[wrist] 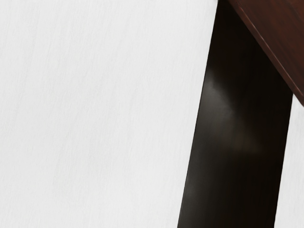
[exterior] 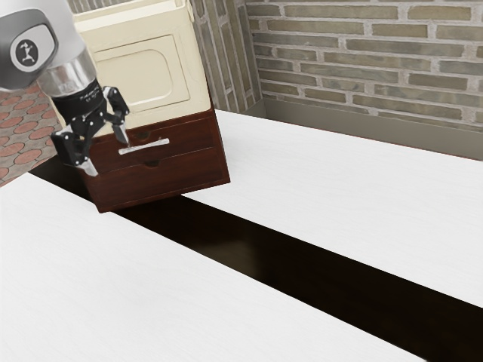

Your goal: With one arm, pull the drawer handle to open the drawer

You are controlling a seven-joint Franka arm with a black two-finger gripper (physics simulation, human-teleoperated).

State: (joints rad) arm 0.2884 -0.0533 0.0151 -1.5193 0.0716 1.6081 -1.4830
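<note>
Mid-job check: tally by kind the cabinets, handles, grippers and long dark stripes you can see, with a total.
Cabinet, cream above and red-brown below: 1
Silver bar handle: 1
Black gripper, fingers apart: 1
Long dark stripe across the white surface: 1
Total: 4

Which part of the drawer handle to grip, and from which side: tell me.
Probably the middle of the handle, approached head-on to the dark wooden front, closing from above and below: it is a slim, straight bar running across that front.
</note>
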